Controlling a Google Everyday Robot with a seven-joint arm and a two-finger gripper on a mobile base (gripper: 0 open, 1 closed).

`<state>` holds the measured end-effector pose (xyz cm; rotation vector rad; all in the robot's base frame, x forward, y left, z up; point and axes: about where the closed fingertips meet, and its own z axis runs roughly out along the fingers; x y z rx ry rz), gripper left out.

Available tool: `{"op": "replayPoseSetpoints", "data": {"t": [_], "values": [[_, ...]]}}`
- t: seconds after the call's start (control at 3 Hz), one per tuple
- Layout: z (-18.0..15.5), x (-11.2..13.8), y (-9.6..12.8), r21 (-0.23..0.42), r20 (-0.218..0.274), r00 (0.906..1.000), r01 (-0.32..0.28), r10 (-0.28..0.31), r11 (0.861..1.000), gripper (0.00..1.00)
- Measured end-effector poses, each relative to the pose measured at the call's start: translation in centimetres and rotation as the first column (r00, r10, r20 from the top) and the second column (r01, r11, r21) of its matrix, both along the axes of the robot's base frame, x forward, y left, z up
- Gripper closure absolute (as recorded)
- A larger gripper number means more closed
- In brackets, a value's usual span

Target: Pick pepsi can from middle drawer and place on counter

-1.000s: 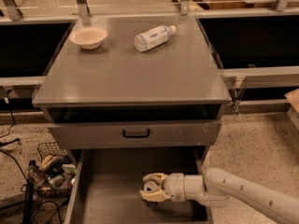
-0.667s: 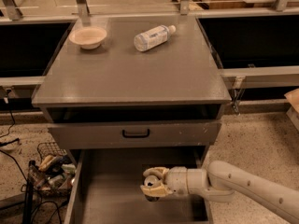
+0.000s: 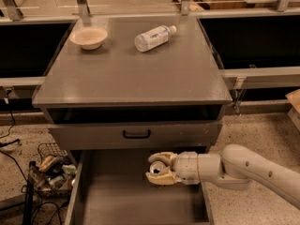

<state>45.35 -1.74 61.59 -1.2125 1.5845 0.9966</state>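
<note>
Pale grey casing covers the robot arm [image 3: 253, 170], which is seen reaching in from the lower right and stretched almost level toward the left, over the right half of the middle drawer [image 3: 126, 203]. The wrist is bent at an angle to the forearm, and the gripper [image 3: 153, 168] is pointed left, just below the grey drawer front [image 3: 93, 136] with its black handle [image 3: 136, 134]. Its two cream-coloured fingers [image 3: 161, 156] are curved in from the far and the near side and are clenched around the pepsi can [image 3: 159, 168], so that the can is grasped between them.

Only the top of the can is shown: a shiny silver lid with a rounded rim. Its dark body is largely hidden by the fingers and the shadow beneath. The can is lifted clear of the drawer floor.

The middle drawer is pulled out fully; its bare grey floor and low side walls are visible. On the counter [image 3: 136, 76] above, a cream bowl [image 3: 89, 36] is set at the back left, and a clear plastic bottle [image 3: 153, 37] with a white label is laid on its side near the back, right of the bowl. A wire basket [image 3: 51, 170] of small items is seen on the speckled floor, left of the drawer.
</note>
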Motion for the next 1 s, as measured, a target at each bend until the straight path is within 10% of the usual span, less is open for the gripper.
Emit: {"op": "replayPoseSetpoints", "data": {"t": [1.0], "values": [[6.6, -0.8, -1.7, -0.055, 0.047, 0.9985, 0.032, -0.029, 0.998, 1.00]]}}
